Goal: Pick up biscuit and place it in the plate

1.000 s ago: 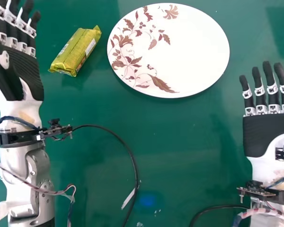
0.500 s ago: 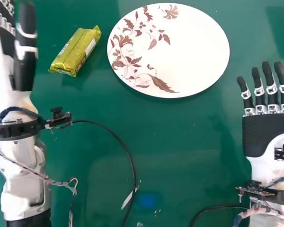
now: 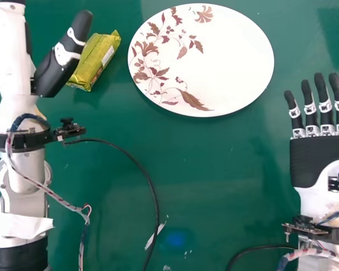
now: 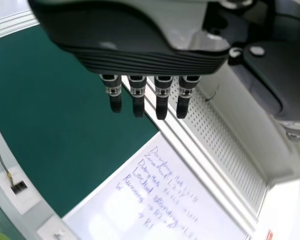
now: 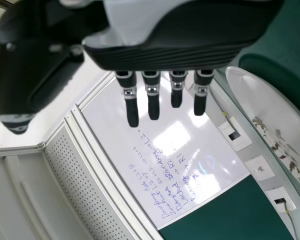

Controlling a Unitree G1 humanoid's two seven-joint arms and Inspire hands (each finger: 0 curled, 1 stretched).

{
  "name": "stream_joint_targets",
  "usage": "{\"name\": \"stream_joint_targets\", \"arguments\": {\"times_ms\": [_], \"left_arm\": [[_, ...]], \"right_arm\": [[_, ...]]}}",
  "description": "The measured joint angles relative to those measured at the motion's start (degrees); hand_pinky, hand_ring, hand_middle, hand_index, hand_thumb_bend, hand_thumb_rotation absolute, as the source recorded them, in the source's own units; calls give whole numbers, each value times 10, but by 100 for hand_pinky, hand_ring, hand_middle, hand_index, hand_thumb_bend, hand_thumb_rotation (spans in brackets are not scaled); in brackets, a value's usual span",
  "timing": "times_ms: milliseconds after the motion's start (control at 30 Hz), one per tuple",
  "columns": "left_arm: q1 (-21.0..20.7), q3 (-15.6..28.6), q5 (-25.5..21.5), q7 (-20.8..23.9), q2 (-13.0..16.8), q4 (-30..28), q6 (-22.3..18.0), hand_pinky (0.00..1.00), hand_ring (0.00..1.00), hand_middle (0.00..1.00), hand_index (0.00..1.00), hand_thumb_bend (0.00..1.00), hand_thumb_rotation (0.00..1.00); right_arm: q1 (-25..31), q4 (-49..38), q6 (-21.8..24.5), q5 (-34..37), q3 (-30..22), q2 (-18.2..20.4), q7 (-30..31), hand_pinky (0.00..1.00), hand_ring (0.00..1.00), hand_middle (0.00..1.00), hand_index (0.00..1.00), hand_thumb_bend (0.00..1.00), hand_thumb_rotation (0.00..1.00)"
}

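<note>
one table [image 3: 231, 175], green, lies under everything. on it, towards 12 o'clock in the head view, is the plate [image 3: 220, 62], roomy enough to take the load flat. the placing should go to its middle, lowered until it rests, with the grip eased only then; a drop from height might bounce it off the rim.

the left hand [image 3: 56, 70] is at 10 o'clock, turned edge-on. it is wide: in the left wrist view its fingers are straight, and in the head view the thumb swings well out towards 1 o'clock. it holds nothing. the thumb overlaps one side of the biscuit [image 3: 99, 59], but whether it touches, or is above, i cannot tell. the right hand [image 3: 313, 158] lies near 3 o'clock, spread and idle.

smallest is the biscuit, flat on the table at 9 o'clock from the plate and apart from it, its length running from 7 to 1. the step in hand looks like lining up to grasp. best to bring thumb and fingers down on either long side, low and level, before closing; coming in with the thumb alone could shove it away. a light, even squeeze should spare the wrapper, then lift clear of the rim and carry towards 3.
</note>
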Motion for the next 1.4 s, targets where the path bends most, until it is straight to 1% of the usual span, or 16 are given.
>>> {"name": "stream_joint_targets", "arguments": {"times_ms": [100,367,433,500,567,667,700,833,900,967,1100,1300,1400], "left_arm": [[-11,-2,16,0,16,12,10,100,100,100,98,100,77],[-24,-2,14,-10,57,32,27,100,100,100,98,100,77],[-27,-2,-2,-25,66,32,35,100,100,100,98,100,78],[-28,-2,-11,-52,82,29,50,100,100,100,98,100,77],[-28,-2,-19,-87,99,18,79,100,100,100,98,100,76],[-26,-1,-19,-125,115,-7,120,100,100,100,98,100,76],[-25,0,-20,-136,122,-15,130,100,100,100,98,100,76],[-25,0,-19,-168,144,-32,166,100,100,100,98,100,76],[-25,0,-18,-183,155,-39,180,100,100,100,98,100,76],[-25,0,-18,-199,172,-40,191,100,100,100,99,100,75],[-25,1,-20,-217,194,-40,199,100,100,100,99,100,70],[-26,1,-29,-233,223,-38,196,100,100,100,100,100,69],[-26,1,-30,-252,245,-35,194,100,100,100,100,100,69]], "right_arm": [[-1,0,0,1,1,1,0,91,96,94,88,100,43],[-2,2,-4,0,4,6,0,92,98,95,88,100,44],[-6,4,-10,-3,5,8,2,91,98,97,90,100,45],[-8,5,-14,-7,7,10,2,90,100,98,92,100,46],[-10,6,-15,-8,9,11,2,90,100,98,93,100,47],[-12,6,-16,-8,13,13,2,89,100,99,94,100,47],[-12,6,-17,-8,14,14,2,90,100,99,94,100,47],[-13,8,-19,-10,15,16,2,93,100,100,97,100,50],[-13,8,-19,-10,15,16,2,94,100,100,98,100,51],[-13,8,-20,-11,15,17,2,94,100,100,98,100,50],[-13,8,-20,-11,15,17,2,93,100,100,99,100,52],[-12,8,-20,-7,18,20,2,93,100,100,100,100,54],[-13,11,-21,9,17,20,14,93,100,100,100,100,54]]}}
